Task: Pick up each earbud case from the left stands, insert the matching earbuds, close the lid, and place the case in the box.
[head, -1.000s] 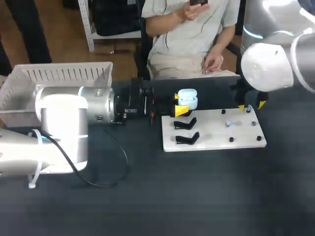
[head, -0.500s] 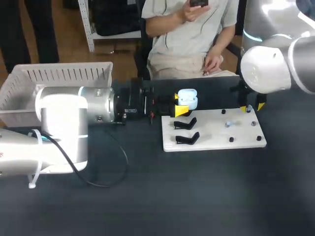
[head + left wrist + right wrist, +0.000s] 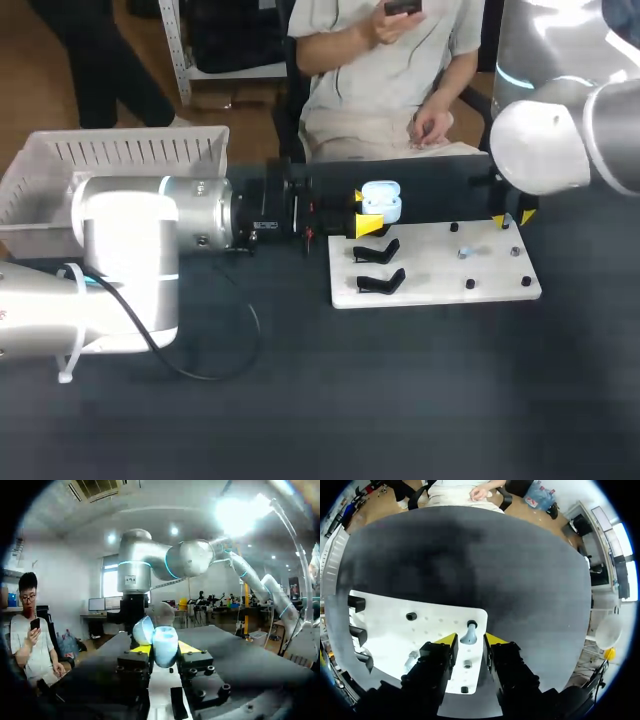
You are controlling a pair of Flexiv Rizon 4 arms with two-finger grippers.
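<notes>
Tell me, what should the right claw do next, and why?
Probably pinch shut. The right claw is open, with a small earbud standing between its fingers on the white board, not yet gripped. The left claw holds the open case, ready.

Front of worktop (image 3: 420, 400) bare: wide passage. L arm (image 3: 180, 215) lies across left side, cable loop (image 3: 255, 325) beside it. White board (image 3: 430, 270): black stands (image 3: 378, 250) at left end, pegs (image 3: 470, 284) scattered on right. Basket (image 3: 130, 150) at far-left corner.
</notes>
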